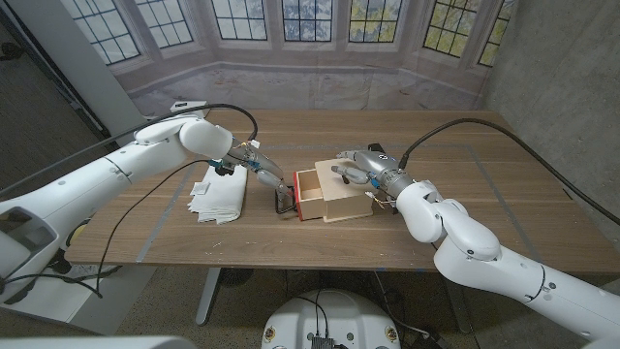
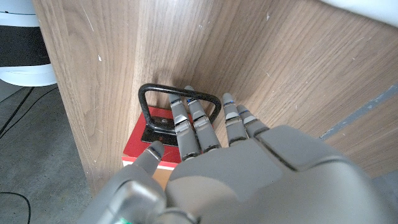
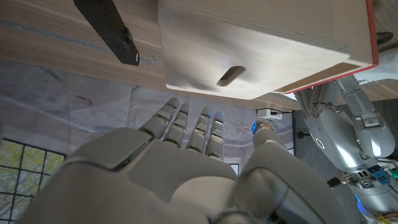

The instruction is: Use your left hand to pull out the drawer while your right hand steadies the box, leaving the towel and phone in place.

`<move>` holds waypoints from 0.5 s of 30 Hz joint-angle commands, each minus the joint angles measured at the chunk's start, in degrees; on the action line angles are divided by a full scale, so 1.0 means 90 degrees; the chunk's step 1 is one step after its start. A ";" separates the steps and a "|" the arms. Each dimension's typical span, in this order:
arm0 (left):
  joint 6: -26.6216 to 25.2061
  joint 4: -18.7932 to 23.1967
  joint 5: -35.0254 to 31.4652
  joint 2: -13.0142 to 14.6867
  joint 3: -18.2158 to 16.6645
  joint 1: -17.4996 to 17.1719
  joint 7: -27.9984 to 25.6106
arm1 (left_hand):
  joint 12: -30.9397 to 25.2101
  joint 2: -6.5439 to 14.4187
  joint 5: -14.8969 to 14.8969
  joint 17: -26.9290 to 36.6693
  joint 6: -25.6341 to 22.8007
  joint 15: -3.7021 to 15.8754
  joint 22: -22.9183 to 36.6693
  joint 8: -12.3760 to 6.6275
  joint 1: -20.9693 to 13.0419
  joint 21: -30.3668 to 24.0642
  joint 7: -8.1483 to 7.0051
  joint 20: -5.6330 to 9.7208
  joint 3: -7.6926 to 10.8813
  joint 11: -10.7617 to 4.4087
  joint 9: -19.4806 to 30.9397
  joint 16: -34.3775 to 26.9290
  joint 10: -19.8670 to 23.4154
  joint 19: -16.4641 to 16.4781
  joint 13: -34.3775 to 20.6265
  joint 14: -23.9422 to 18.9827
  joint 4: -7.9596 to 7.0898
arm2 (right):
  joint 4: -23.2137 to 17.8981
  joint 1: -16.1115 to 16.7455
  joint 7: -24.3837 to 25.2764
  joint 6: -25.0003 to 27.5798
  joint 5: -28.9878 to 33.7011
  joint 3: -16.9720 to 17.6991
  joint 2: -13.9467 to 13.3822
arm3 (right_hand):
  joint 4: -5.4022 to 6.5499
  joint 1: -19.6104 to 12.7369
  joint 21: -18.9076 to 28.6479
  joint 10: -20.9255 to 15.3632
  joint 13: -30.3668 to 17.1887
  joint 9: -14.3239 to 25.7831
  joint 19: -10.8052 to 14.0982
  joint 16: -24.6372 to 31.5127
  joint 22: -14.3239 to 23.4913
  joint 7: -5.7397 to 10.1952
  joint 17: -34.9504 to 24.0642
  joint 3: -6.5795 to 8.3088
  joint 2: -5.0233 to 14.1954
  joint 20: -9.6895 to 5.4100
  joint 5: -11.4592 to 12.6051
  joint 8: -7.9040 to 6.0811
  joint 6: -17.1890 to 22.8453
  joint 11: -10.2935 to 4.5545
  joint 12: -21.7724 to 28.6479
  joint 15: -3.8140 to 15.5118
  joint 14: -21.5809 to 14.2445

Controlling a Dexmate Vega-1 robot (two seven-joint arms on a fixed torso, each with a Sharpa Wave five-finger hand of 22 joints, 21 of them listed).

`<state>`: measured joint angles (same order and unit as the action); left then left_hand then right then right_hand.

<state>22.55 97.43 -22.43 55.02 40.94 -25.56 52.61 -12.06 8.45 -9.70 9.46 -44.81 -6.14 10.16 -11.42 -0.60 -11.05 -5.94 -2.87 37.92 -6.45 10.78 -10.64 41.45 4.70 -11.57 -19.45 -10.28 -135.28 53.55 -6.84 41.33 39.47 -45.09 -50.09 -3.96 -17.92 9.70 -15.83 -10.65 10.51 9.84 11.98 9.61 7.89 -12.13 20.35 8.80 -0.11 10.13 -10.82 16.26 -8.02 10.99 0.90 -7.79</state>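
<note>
Left hand (image 2: 249, 168) fingers hook the drawer (image 1: 308, 192) handle (image 2: 177, 109), right hand (image 1: 356, 170) hovers fingers spread above the box (image 1: 344, 194); drawer seems partly out, more pull left.

Left robot hand (image 1: 260, 171) at drawer (image 1: 307, 193) handle (image 1: 284, 202).

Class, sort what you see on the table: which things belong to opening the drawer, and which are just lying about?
In the job: drawer, its handle, box, left robot hand at the handle, right robot hand above the box.
Lying about: white towel, dark flat phone.
</note>
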 commanded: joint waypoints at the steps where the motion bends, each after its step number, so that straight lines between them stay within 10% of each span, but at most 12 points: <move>1: -0.0064 0.0033 0.0021 0.0015 -0.0003 -0.0018 0.0054 | 0.0013 0.0046 -0.0018 0.0025 0.0004 0.0022 -0.0002 0.0035 0.0003 -0.0034 0.0001 0.0010 0.0033 -0.0012 0.0030 -0.0003 0.0038 0.0029 -0.0018 -0.0057 0.0027 | 0.0095 -0.0001 -0.0520 0.0104 0.0676 -0.0120 0.0110 | 0.0069 0.0107 -0.0026 -0.0049 -0.0021 0.0021 -0.0148 -0.0002 0.0007 0.0000 -0.0021 -0.0004 -0.0009 0.0022 -0.0022 -0.0048 0.0036 -0.0069 0.0015 -0.0030 0.0024; 15: -0.0166 0.0104 0.0049 0.0040 -0.0008 -0.0036 0.0129 | 0.0014 0.0044 -0.0017 0.0026 0.0034 0.0020 -0.0002 0.0043 0.0005 -0.0037 -0.0003 0.0003 0.0034 -0.0012 0.0030 -0.0004 0.0040 0.0040 -0.0019 -0.0063 0.0026 | 0.0317 0.0070 -0.0881 0.0071 0.1047 -0.0097 0.0325 | 0.0156 0.0252 -0.0016 -0.0097 -0.0019 0.0020 -0.0395 -0.0024 0.0005 -0.0002 -0.0015 -0.0028 -0.0022 0.0018 -0.0010 -0.0060 0.0087 -0.0055 0.0020 -0.0096 0.0104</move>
<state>21.79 97.87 -22.21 55.18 40.94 -25.68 53.34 -12.06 8.45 -9.70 9.46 -44.81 -6.14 10.15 -11.41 -0.60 -11.05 -5.94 -2.87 37.92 -6.45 10.78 -10.64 41.45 4.70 -11.57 -19.45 -10.28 -133.81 53.73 -12.41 42.17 46.28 -45.98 -48.45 -2.96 -16.13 9.70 -16.25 -10.66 10.52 6.76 11.98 9.61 7.67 -12.12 19.98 8.62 0.07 10.13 -11.03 16.50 -8.43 10.99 0.19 -7.08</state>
